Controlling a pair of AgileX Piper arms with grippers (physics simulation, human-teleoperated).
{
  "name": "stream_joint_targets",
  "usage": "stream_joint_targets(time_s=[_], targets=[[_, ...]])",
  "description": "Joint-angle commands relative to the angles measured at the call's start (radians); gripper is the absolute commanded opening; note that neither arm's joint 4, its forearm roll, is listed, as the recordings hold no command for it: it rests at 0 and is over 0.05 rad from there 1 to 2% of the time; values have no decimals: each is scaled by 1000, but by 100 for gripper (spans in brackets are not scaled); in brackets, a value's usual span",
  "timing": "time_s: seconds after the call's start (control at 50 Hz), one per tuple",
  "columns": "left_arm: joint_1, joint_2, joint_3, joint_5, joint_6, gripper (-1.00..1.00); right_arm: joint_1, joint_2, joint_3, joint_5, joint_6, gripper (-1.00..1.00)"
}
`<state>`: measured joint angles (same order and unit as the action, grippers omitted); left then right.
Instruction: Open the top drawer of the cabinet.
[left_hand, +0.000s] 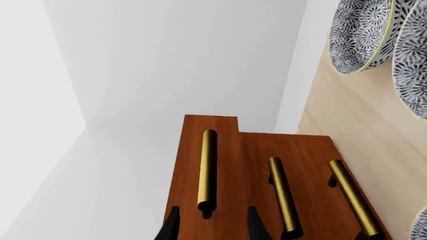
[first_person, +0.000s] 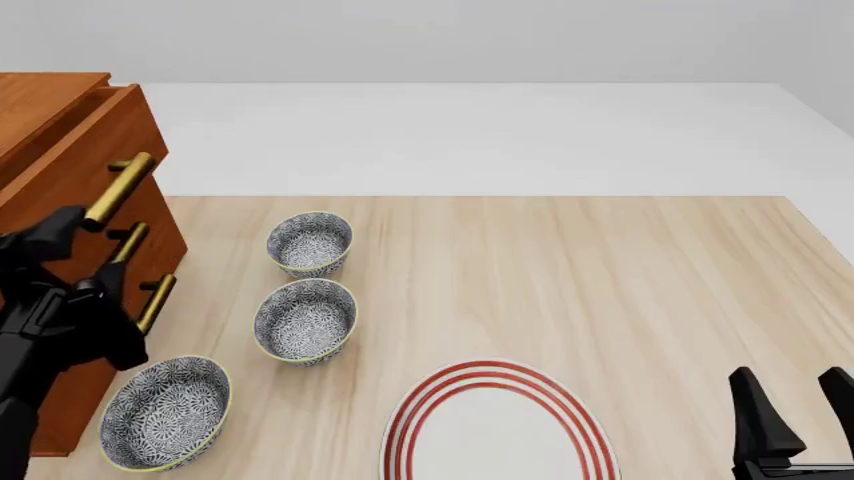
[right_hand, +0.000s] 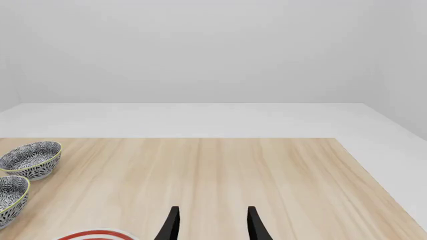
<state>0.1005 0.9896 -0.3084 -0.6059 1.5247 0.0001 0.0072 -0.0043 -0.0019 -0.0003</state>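
The reddish-brown cabinet (first_person: 34, 100) stands at the table's left edge, and its top drawer (first_person: 94, 130) sticks out a little beyond the two lower fronts. In the left wrist view the top drawer (left_hand: 193, 150) carries a brass handle (left_hand: 207, 170). My left gripper (left_hand: 213, 225) is open, its two dark fingers straddling the near end of that handle without touching it. From the front, the left gripper (first_person: 76, 262) sits just below the top handle (first_person: 120, 188). At the near right corner my right gripper (first_person: 797, 400) stands open over the table, holding nothing, and the right wrist view shows the same gripper (right_hand: 212, 225).
Three patterned bowls (first_person: 310, 243) (first_person: 306, 319) (first_person: 166, 412) stand in a row just right of the cabinet. A white plate with red rings (first_person: 497, 425) lies at the front centre. The two lower handles (left_hand: 285, 195) (left_hand: 353, 197) run beside the top one. The wooden table (first_person: 601, 270) stretches right.
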Motion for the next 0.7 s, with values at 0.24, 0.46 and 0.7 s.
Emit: stream_joint_targets(time_s=[0.24, 0.46, 0.7], targets=[[-2, -132, 35, 83, 2, 100, 0, 0, 0, 0, 0, 100], [-23, -265, 57, 193, -6, 100, 0, 0, 0, 0, 0, 100], [-50, -419, 49, 343, -72, 100, 0, 0, 0, 0, 0, 100]])
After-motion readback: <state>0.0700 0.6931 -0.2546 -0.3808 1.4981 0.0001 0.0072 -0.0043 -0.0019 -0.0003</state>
